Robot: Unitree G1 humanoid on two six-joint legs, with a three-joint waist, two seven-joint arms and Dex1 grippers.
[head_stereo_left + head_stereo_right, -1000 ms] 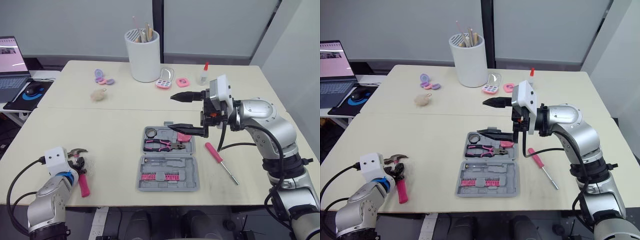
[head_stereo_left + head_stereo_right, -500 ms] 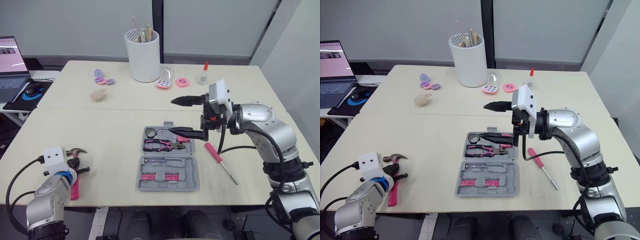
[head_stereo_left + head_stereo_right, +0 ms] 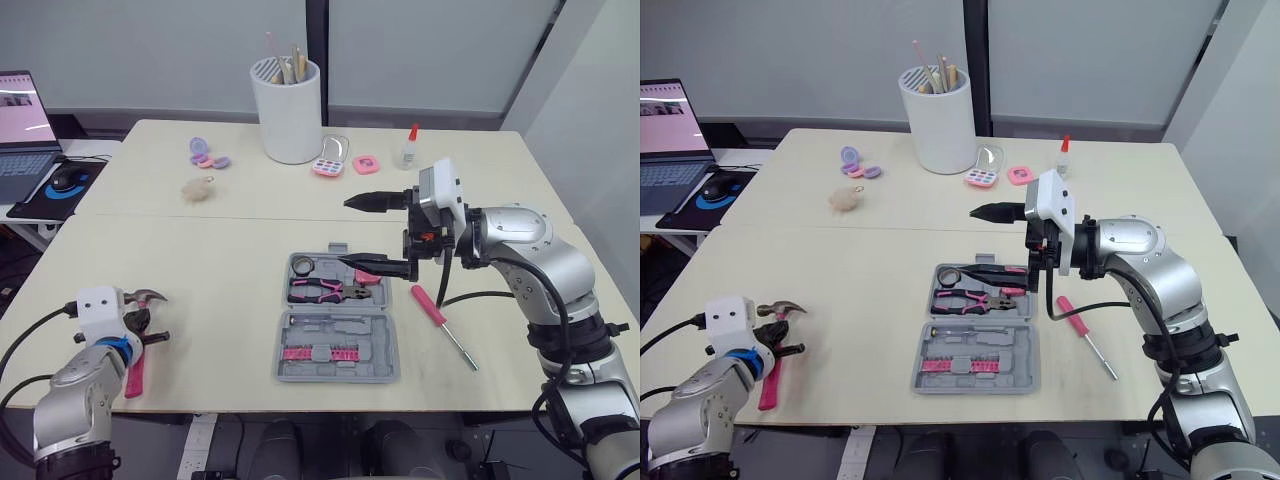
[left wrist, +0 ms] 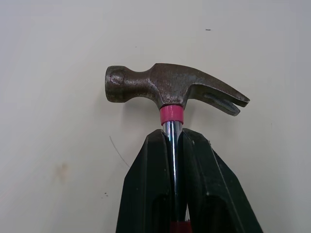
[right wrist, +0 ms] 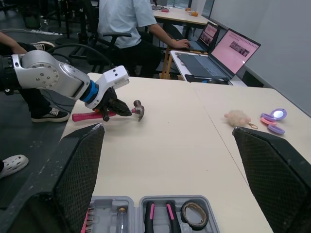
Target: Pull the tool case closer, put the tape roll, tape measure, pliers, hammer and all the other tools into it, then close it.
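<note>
A: So, where is the claw hammer (image 4: pixel 172 90)?
B: Lower left of the head views, well apart from the rest. The left gripper (image 4: pixel 173 135) has its 2 black fingers pinched on the polished steel shaft, just below the pink collar under the head. The head is dark, pitted metal, with a round face at one end and a split claw at the other. The pink handle slants down toward the table's near edge.
A: Is it resting on the cream table (image 3: pixel 220 250)?
B: I cannot tell; the head is close over the smooth matte top.
A: And the grey moulded-plastic tool case (image 3: pixel 386 358)?
B: Lower centre, lying open and flat in 2 halves. The near half carries a row of small pink-sleeved bits (image 3: pixel 320 354). The far half holds pink-handled pliers (image 3: pixel 318 291) lying crosswise and a dark tape roll (image 3: pixel 303 266) in its upper-left corner.
A: The right gripper (image 3: pixel 345 232)?
B: Its 2 tapered black fingers are spread wide with nothing between them, right of centre, tips pointing left. The lower finger lies over the case's far half.
A: Anything loose?
B: A screwdriver (image 3: pixel 428 305) with a red handle and a thin steel shank lies on the table just right of the case, apart from it. A tall white cylindrical holder (image 3: pixel 288 110) with sticks in it stands at upper centre.
</note>
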